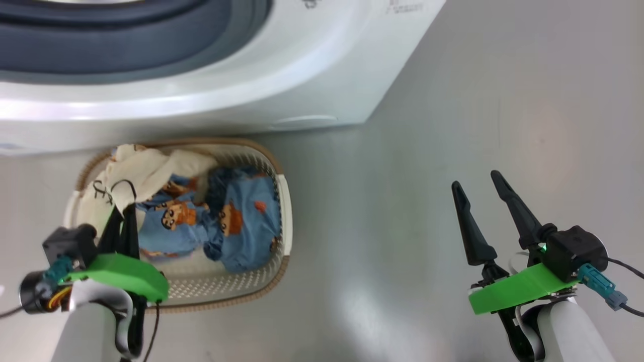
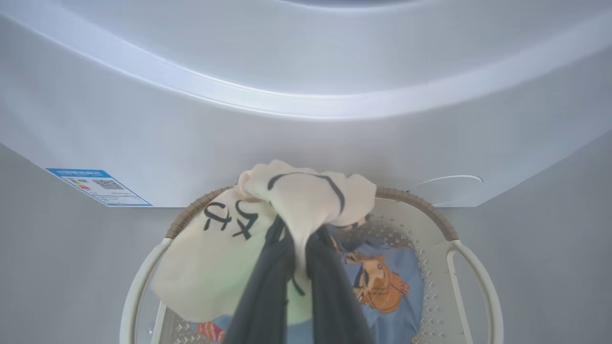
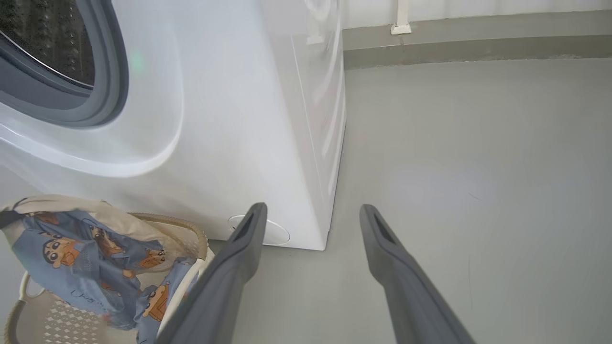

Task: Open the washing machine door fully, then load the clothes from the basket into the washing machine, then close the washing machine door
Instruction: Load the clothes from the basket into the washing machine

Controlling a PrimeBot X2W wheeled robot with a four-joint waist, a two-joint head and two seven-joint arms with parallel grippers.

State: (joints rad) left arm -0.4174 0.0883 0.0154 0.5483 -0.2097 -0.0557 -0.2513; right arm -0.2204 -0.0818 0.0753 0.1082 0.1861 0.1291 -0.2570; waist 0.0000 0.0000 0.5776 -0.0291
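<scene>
Left pincer (image 2: 296, 234) pinching cream garment (image 2: 215, 272) (lettering legible from wrist view); right pincer (image 1: 475, 181) spread.

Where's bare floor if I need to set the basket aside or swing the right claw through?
Bare floor lies between the basket and the open right claw, and past the right corner of the washing machine. Crowded: the basket close by the machine front, with the left claw shut on the cream garment.
</scene>
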